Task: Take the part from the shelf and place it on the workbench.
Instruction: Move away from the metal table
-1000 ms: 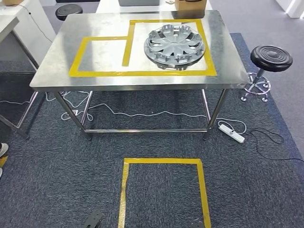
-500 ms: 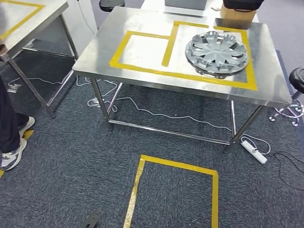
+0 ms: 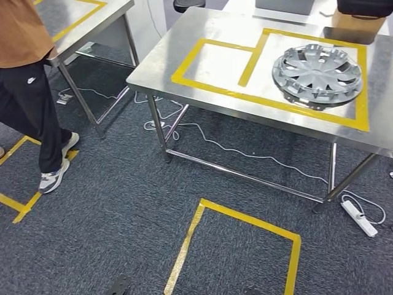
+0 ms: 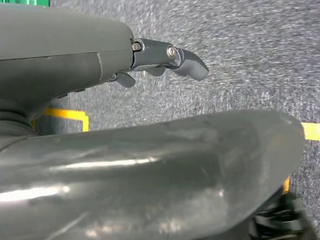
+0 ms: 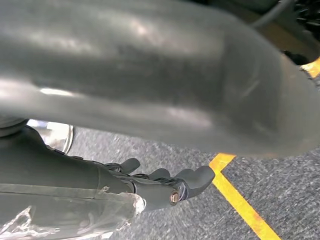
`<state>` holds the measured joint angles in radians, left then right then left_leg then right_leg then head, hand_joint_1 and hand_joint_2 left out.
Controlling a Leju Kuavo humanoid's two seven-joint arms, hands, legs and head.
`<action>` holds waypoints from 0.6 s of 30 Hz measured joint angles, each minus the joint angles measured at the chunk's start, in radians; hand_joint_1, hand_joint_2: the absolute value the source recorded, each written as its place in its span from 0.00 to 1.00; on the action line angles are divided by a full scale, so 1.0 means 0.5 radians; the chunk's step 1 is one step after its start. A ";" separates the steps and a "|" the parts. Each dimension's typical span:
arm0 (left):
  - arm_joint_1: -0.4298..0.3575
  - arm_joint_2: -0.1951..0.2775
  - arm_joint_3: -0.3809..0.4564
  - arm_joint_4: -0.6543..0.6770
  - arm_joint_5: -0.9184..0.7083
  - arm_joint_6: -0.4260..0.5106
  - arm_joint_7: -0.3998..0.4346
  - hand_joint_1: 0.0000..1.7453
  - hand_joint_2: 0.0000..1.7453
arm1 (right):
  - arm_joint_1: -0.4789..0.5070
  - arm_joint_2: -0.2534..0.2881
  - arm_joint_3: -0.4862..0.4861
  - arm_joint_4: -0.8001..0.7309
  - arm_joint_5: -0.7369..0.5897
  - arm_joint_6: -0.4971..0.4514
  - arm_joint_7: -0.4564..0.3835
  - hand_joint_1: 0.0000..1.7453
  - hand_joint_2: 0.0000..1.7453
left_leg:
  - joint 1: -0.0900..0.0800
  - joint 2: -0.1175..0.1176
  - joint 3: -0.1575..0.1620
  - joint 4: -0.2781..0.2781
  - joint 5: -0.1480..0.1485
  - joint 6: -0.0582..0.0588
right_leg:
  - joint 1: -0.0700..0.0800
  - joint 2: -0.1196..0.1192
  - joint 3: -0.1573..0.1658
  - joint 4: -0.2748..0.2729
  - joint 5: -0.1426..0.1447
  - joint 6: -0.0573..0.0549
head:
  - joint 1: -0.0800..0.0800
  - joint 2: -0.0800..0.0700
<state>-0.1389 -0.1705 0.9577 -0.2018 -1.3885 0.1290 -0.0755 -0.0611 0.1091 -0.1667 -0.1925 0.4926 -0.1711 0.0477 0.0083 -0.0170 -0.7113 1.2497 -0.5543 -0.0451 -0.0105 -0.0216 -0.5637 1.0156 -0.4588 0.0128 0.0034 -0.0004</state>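
One part (image 3: 317,75) flat on workbench (image 3: 185,43).

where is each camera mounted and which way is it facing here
Head view: high on the robot, facing forward and down at the steel workbench with the hubcap.
Left wrist view: behind the left hand, facing the carpet.
Right wrist view: behind the right hand, facing the carpet.
Shared: all views show yellow floor tape on the carpet.
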 joint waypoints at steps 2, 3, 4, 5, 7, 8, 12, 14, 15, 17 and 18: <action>0.008 0.000 0.001 0.000 0.002 0.001 0.000 0.00 0.00 | 0.000 0.000 0.000 0.000 0.001 0.000 0.007 0.00 0.00 | 0.000 0.014 0.022 -0.017 0.047 0.002 | 0.004 -0.056 -0.001 0.000 -0.001 0.000 | 0.000 0.000; 0.011 0.000 0.001 0.000 0.003 0.002 0.000 0.00 0.00 | -0.002 0.000 0.000 0.000 0.002 0.000 0.008 0.00 0.00 | -0.001 0.032 0.085 -0.124 0.108 0.007 | 0.004 -0.081 0.001 0.000 -0.002 0.001 | -0.001 0.000; 0.011 0.000 0.002 0.000 0.005 0.004 0.000 0.00 0.00 | -0.004 0.001 0.000 0.000 0.002 0.000 0.009 0.00 0.00 | -0.004 0.080 0.163 -0.254 0.165 0.012 | 0.008 -0.102 0.004 0.001 -0.005 0.007 | -0.002 0.000; 0.007 0.000 0.002 0.000 0.005 0.007 0.000 0.00 0.00 | -0.005 0.001 0.000 0.000 0.002 0.000 0.010 0.00 0.00 | -0.009 0.121 0.229 -0.374 0.200 0.020 | 0.014 -0.123 0.005 0.005 -0.009 0.015 | -0.004 0.000; 0.003 -0.002 0.002 0.000 0.005 0.013 -0.001 0.00 0.00 | -0.006 0.001 0.000 0.000 0.004 0.001 0.014 0.00 0.00 | -0.018 0.169 0.288 -0.497 0.218 0.041 | 0.027 -0.166 0.009 0.008 -0.015 0.038 | -0.004 0.000; 0.005 -0.002 0.002 0.000 0.005 0.016 -0.002 0.00 0.00 | -0.007 0.002 0.000 0.000 0.005 0.001 0.017 0.00 0.00 | -0.021 0.148 0.285 -0.509 0.216 0.053 | 0.028 -0.189 0.013 0.007 -0.017 0.048 | -0.002 0.000; 0.022 -0.005 0.004 0.000 0.005 0.026 -0.004 0.00 0.00 | -0.010 0.005 0.000 0.000 0.008 0.002 0.021 0.00 0.00 | -0.007 0.061 0.282 -0.520 0.235 0.097 | 0.011 -0.067 -0.044 0.153 -0.123 0.087 | 0.011 0.000; 0.016 -0.009 0.004 0.000 0.005 0.027 -0.005 0.00 0.00 | -0.002 0.005 0.000 0.001 0.008 0.002 0.022 0.00 0.00 | -0.008 0.012 0.278 -0.519 0.239 0.109 | 0.009 0.018 -0.165 0.423 -0.250 0.093 | 0.021 0.000; 0.015 -0.010 0.004 0.000 0.005 0.027 -0.006 0.00 0.00 | 0.002 0.005 0.000 0.001 0.008 0.003 0.022 0.00 0.00 | -0.008 -0.016 0.276 -0.519 0.240 0.110 | 0.010 0.032 -0.220 0.534 -0.287 0.094 | 0.023 0.000; 0.019 -0.011 0.004 0.000 0.005 0.027 -0.006 0.00 0.00 | 0.007 0.005 0.000 0.001 0.008 0.003 0.023 0.00 0.00 | -0.007 -0.072 0.277 -0.518 0.242 0.109 | 0.007 0.042 -0.230 0.536 -0.241 0.093 | 0.024 0.000; 0.020 -0.012 0.004 0.000 0.005 0.027 -0.006 0.00 0.00 | 0.007 0.005 0.000 0.001 0.008 0.003 0.023 0.00 0.00 | -0.005 -0.102 0.279 -0.518 0.243 0.105 | 0.002 0.055 -0.180 0.427 -0.172 0.093 | 0.024 0.000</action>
<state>-0.1287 -0.1764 0.9598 -0.2018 -1.3859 0.1424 -0.0784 -0.0579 0.1118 -0.1667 -0.1919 0.4967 -0.1698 0.0594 0.0059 -0.0678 -0.5721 0.9909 -0.4329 0.0075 -0.0095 0.0057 -0.6537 1.2290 -0.5445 0.0591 0.0154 -0.0003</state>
